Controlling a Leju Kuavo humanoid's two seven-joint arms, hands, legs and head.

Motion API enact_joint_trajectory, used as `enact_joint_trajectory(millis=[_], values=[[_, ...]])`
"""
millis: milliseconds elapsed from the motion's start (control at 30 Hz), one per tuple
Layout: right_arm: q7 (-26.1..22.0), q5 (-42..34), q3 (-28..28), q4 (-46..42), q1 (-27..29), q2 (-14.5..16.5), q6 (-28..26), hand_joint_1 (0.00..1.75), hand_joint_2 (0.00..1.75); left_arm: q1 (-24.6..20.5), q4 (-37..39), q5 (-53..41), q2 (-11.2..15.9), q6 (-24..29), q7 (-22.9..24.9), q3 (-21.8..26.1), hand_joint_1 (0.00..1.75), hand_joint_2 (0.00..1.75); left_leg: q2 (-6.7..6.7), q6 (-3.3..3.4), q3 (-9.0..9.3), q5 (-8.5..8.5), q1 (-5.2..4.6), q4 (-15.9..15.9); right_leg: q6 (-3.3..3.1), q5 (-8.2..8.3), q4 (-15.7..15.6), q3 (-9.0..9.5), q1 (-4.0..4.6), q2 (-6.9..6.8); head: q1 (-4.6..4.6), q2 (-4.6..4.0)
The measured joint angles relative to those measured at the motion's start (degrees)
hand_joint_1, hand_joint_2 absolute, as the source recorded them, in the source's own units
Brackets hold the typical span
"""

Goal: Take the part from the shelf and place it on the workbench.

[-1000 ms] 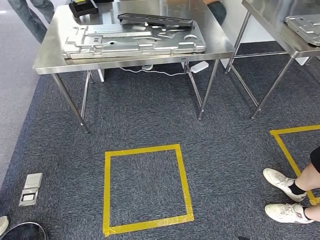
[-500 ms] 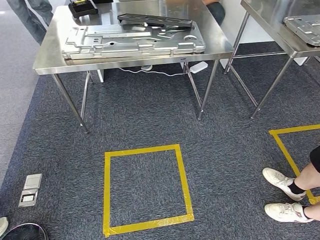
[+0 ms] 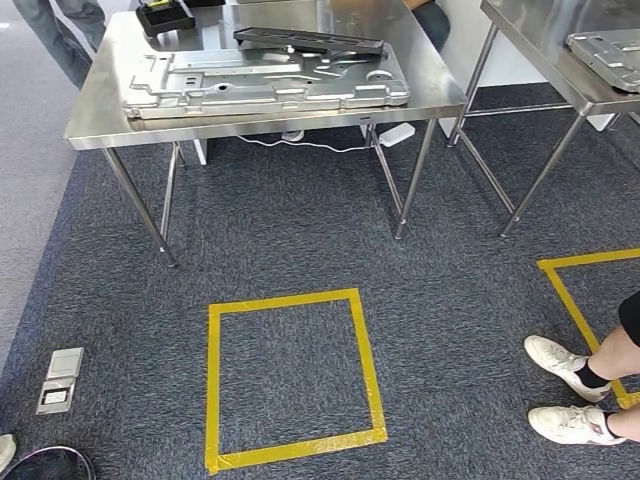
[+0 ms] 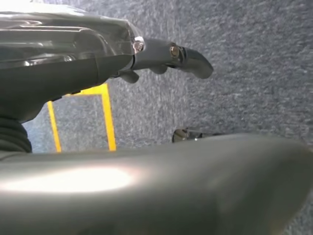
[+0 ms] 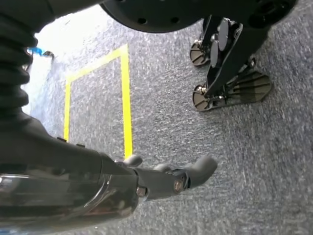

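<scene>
Both the left hand (image 4: pixel 173 58) and right hand (image 5: pixel 173 178) hang empty, fingers extended; no shelf in sight, grey part (image 3: pixel 264 80) on bench (image 3: pixel 90 125) upper left; risk: grabbing that wrong piece.

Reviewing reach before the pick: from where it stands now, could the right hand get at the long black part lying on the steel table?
Probably not yet. The right hand hangs low over the carpet, holding nothing, while the black part lies far across the steel table, beyond the yellow tape square. The robot likely has to walk closer first.
</scene>
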Motion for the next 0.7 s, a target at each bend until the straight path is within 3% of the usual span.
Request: enact_joint_trajectory(millis=[100, 167, 233, 300, 433, 567, 700], values=[[-0.2, 2.9, -1.1, 0.0, -0.2, 0.0, 0.4, 0.00, 1.75, -0.5, 0.0, -3.9, 0.0, -0.3, -1.3, 1.8, 0.00, 1.75, 0.00, 0.00, 0.01, 0.00, -0.01, 0.0, 0.00, 0.00, 0.0, 0.00, 0.00, 0.00, 0.00, 0.00], [-0.3, 4.3, -2.2, 0.0, -0.4, 0.0, 0.7, 0.00, 0.87, -0.8, 0.0, -5.7, 0.0, -0.5, -1.9, 3.4, 0.00, 1.75, 0.00, 0.00, 0.01, 0.00, -0.01, 0.0, 0.01, 0.01, 0.0, 0.00, 0.00, 0.00, 0.00, 0.00], [-0.5, 5.7, -3.6, 0.1, -0.7, 0.0, 0.9, 0.00, 0.00, -1.2, 0.0, -7.7, 0.0, -0.6, -2.6, 5.4, 0.00, 0.87, 0.00, 0.00, 0.01, 0.00, -0.01, 0.0, 0.01, 0.01, 0.0, 0.00, 0.00, 0.00, 0.00, 0.00], [-0.9, 7.5, -5.3, 0.3, -0.9, 0.0, 1.1, 0.00, 0.00, -1.6, 0.0, -10.2, -0.1, -0.7, -3.4, 7.5, 0.00, 0.00, 0.00, 0.00, 0.00, 0.00, -0.01, 0.0, 0.01, 0.01, 0.0, 0.00, 0.00, 0.00, -0.01, 0.00], [-1.2, 9.8, -8.7, 0.8, -1.5, 0.0, 1.5, 0.00, 0.00, -2.4, 0.0, -13.2, -0.5, -1.1, -4.5, 11.9, 0.00, 0.00, 0.00, 0.00, 0.00, 0.00, -0.01, 0.0, 0.01, 0.01, 0.0, 0.00, 0.00, 0.01, 0.00, 0.00], [-1.6, 13.0, -12.4, 1.4, -2.2, 0.0, 2.1, 0.00, 0.00, -3.3, 0.0, -17.7, -0.9, -1.4, -5.9, 16.7, 0.00, 1.75, 0.00, 0.00, 0.00, 0.00, -0.01, 0.0, 0.01, 0.01, 0.0, 0.00, 0.00, 0.00, 0.00, 0.00], [-2.1, 14.9, -15.9, 2.1, -2.8, 0.2, 2.4, 0.00, 0.00, -4.1, 0.1, -20.4, -1.5, -1.7, -6.7, 21.2, 0.00, 1.75, 0.00, 0.00, 0.00, 0.00, -0.01, 0.0, 0.01, 0.01, 0.0, 0.00, 0.00, 0.00, 0.00, 0.00]])
